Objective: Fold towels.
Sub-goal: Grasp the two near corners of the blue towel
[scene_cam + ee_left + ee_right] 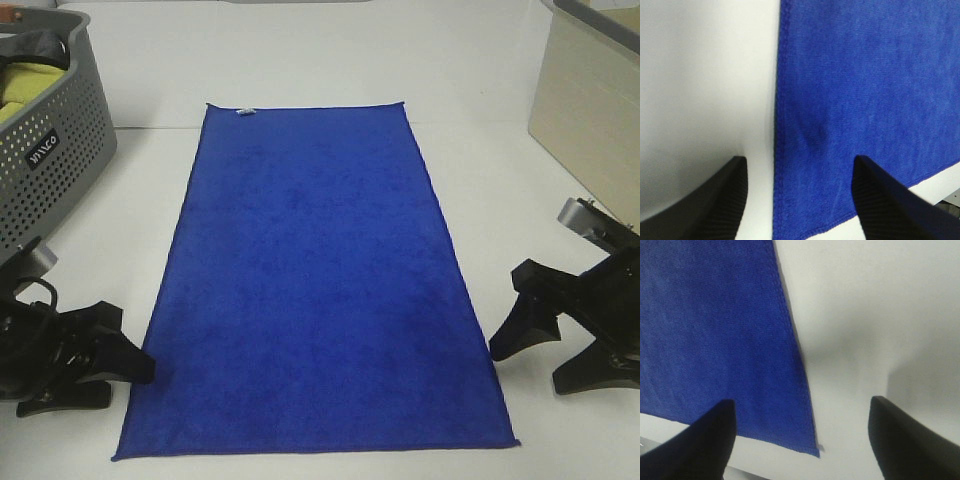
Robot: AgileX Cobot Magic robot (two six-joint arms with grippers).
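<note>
The blue towel (pixel 315 280) was lying flat and fully spread out in the middle of the white bench (pixel 500 70), unfolded, with its long sides running away from the robot. Its little white tag (pixel 246 111) sat on the far short edge.

The left gripper (pixel 110 385) was down low by the near-left corner, wide open with nothing in it. In the wrist view its two black fingers (pixel 730 195) straddled the towel's long stitched edge, one over bare bench and one over the blue. Couldn't tell if they were touching the cloth, tbh.

The right gripper (pixel 528 368) was spread open and empty too, just beside the near-right corner. From its own camera, one finger (pixel 710 440) hung over the towel and the other over the bench.

A grey perforated basket (pixel 60 150) sat off at the far left with a yellow-green cloth (pixel 25 85) inside, well apart from the towel. A beige box (pixel 585 100) stood at the far right.
</note>
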